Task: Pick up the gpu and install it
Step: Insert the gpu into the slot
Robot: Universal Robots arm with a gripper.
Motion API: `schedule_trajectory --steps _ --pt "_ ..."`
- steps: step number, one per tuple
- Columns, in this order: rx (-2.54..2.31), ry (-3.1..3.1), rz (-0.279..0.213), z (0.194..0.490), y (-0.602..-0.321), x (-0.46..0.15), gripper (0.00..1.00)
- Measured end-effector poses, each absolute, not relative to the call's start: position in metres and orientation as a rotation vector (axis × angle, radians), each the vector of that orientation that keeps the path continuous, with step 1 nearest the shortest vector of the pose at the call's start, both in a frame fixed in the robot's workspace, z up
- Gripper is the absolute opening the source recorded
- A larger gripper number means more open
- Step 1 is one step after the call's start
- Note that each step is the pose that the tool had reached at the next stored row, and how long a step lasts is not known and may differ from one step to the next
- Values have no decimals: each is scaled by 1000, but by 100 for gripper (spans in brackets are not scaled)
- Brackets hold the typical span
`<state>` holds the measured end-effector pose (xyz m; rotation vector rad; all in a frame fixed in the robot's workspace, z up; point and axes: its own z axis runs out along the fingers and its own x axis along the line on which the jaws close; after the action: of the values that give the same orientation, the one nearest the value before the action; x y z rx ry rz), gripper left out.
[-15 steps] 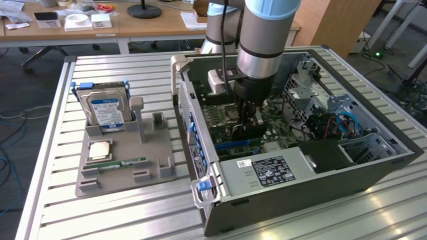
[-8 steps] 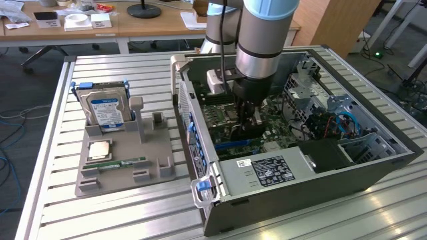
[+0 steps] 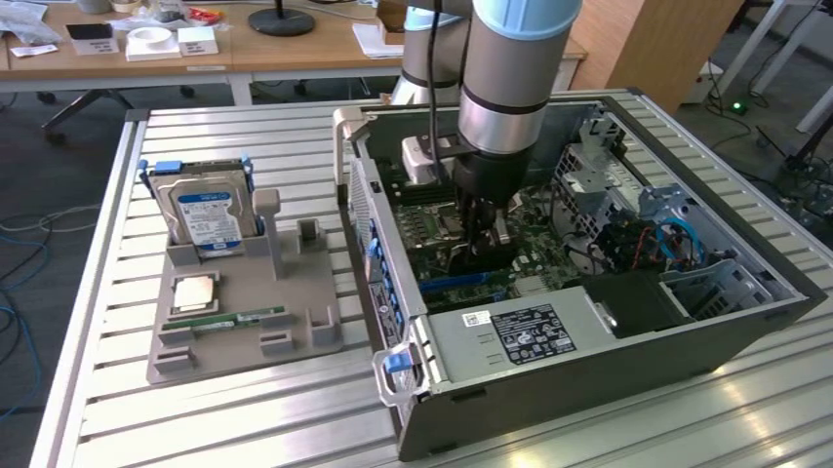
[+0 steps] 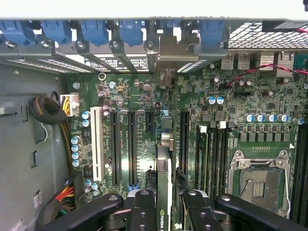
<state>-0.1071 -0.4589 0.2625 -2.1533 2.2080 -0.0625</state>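
Note:
The gpu (image 4: 163,168) stands on edge between my fingers, its thin green edge running along an expansion slot of the motherboard (image 4: 130,91), with its metal bracket toward the case's rear slot openings (image 4: 169,53). Whether it is fully seated I cannot tell. My gripper (image 4: 166,202) is shut on the gpu, a black finger (image 4: 143,204) pressing each side. In the exterior view the gripper (image 3: 485,234) reaches down into the open computer case (image 3: 729,322), with the dark gpu (image 3: 490,252) below it over the board.
On the exterior view's left, a grey holder (image 3: 306,302) carries a hard drive (image 3: 206,210), a processor chip (image 3: 195,291) and a memory stick (image 3: 241,317). Inside the case are cable bundles (image 4: 45,113), the CPU socket (image 4: 257,180) and blue slot latches (image 4: 94,31).

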Motion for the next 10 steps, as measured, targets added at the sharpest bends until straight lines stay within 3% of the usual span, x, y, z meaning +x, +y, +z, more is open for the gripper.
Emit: schedule_trajectory --steps 10 --pt "-2152 2207 -65 262 -459 -109 26"
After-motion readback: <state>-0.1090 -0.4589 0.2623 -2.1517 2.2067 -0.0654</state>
